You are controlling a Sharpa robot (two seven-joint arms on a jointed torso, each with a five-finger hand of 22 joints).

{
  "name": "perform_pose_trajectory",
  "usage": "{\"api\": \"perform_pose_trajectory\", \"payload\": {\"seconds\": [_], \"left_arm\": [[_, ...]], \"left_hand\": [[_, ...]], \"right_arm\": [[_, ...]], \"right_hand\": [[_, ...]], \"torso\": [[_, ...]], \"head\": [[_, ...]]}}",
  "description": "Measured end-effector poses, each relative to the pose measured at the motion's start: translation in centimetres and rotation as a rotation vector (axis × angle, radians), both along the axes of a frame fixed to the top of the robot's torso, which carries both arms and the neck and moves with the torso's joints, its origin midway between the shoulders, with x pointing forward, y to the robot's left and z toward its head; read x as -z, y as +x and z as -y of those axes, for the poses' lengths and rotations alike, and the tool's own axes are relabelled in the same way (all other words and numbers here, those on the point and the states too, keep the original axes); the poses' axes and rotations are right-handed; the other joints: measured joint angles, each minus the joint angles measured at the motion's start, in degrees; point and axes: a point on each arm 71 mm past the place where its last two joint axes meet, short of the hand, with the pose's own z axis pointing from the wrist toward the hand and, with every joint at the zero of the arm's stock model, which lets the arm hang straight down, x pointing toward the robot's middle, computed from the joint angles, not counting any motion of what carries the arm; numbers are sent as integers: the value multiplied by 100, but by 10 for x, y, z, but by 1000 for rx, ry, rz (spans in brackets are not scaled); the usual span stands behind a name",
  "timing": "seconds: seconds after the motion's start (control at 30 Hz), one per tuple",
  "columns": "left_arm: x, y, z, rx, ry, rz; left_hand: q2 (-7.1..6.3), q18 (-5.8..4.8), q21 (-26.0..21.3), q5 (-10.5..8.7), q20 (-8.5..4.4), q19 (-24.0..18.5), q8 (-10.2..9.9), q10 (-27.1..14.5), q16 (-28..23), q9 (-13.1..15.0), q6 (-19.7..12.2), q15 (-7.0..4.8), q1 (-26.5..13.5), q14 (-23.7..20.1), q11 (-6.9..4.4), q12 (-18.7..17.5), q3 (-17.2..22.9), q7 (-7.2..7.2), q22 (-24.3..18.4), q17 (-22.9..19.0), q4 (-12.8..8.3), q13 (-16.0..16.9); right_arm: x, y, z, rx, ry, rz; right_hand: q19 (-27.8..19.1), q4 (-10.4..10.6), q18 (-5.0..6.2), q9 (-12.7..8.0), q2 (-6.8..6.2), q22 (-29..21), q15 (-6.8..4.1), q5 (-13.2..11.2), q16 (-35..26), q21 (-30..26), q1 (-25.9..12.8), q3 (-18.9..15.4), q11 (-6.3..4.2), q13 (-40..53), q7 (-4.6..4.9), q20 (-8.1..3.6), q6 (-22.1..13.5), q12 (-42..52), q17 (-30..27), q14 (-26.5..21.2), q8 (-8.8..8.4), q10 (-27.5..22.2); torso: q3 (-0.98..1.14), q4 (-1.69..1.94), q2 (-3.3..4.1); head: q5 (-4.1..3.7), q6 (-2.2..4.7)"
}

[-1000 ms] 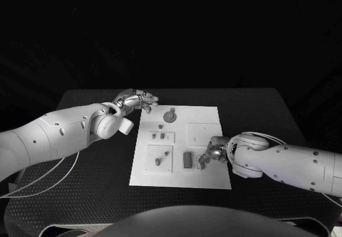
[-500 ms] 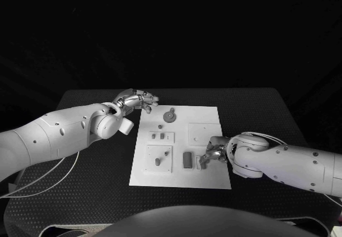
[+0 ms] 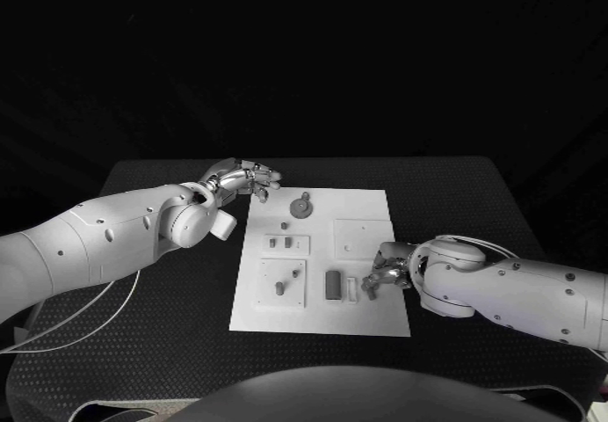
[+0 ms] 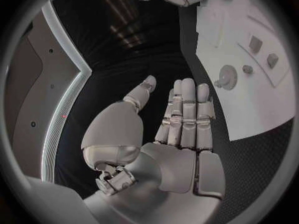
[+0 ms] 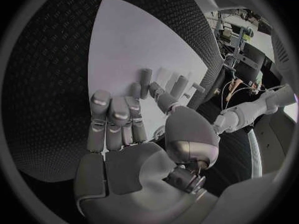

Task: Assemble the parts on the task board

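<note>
A black textured table (image 3: 152,352) carries the white rectangular task board (image 3: 367,318); darkness surrounds it. The silver right hand (image 3: 384,274) hangs over the board's near right part, its fingers part open and empty. Beyond, the silver left hand (image 3: 243,180) hovers off the board's far left corner, empty, fingers loosely extended

Dim, dark bkgd (wrist views fisheye-bent at edges).
</note>
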Motion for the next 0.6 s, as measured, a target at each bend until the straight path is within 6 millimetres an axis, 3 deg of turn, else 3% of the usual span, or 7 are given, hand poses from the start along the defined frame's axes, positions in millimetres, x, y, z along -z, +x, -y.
{"api": "perform_pose_trajectory", "payload": {"seconds": [0.17,0.4,0.47,0.53,0.6], "left_arm": [[0,0,-1,-1,1,0],[0,0,-1,-1,1,0],[0,0,-1,-1,1,0],[0,0,-1,-1,1,-1],[0,0,-1,-1,1,-1]], "left_hand": [[0,0,0,0,0,0,0,0,0,0,0,0,0,0,0,0,0,0,5,0,0,0],[0,0,0,0,-2,2,0,0,0,0,0,0,0,0,-1,0,0,0,4,-1,0,0],[0,0,0,0,-12,12,0,1,0,0,0,0,0,0,-1,0,0,0,4,0,0,0],[0,0,0,0,-12,13,0,1,0,-1,0,0,0,0,-2,0,0,0,4,4,0,0],[0,0,0,0,-12,13,0,1,0,-1,0,0,0,0,-2,0,0,0,4,4,0,0]], "right_arm": [[-1,-1,7,-9,-23,20],[-4,-3,1,-102,-95,83],[-5,-3,-1,-142,-132,113],[-6,-2,-1,-175,-170,142],[-6,-1,-1,-199,-197,160]], "right_hand": [[-7,0,0,0,-69,-2,0,0,0,-1,-24,0,0,0,0,8,0,0,0,0,0,0],[-8,1,0,0,-337,-16,0,0,-1,-2,-77,-1,20,-57,0,8,0,-121,-9,0,-1,-79],[-8,35,1,13,-468,-24,0,0,-1,-2,-121,-35,36,-99,-1,8,1,-195,-15,0,-1,-157],[-8,65,0,211,-499,-30,1,0,-1,-2,-151,-33,31,-139,-1,9,1,-259,-21,0,-1,-217],[-8,65,0,213,-499,-35,1,0,-1,-2,-151,-33,31,-142,-1,9,1,-267,-22,0,-1,-217]], "torso": [[0,0,0],[2,-3,1],[2,-4,1],[2,-4,2],[3,-5,2]], "head": [[-1,0],[-1,0],[-5,0],[-10,0],[-16,0]]}}
